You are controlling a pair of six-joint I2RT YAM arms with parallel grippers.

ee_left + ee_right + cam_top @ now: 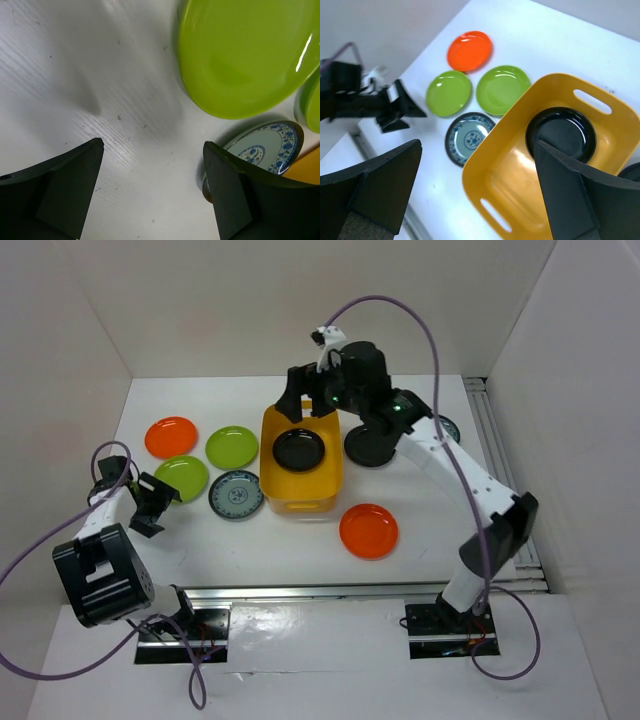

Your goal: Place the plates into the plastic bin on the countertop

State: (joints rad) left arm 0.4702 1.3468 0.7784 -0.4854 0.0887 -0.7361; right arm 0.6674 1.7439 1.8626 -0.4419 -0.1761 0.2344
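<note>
A black plate point(299, 449) lies flat in the yellow bin point(300, 502). A green plate point(240, 55) sits on the desk point(75, 75) near the left pincer point(153, 145). It looks light, hard and slick, so grabbing its thin rim seems best. Both pincers are wide open and empty; the right pincer point(477, 150) hangs over the bin.
</note>
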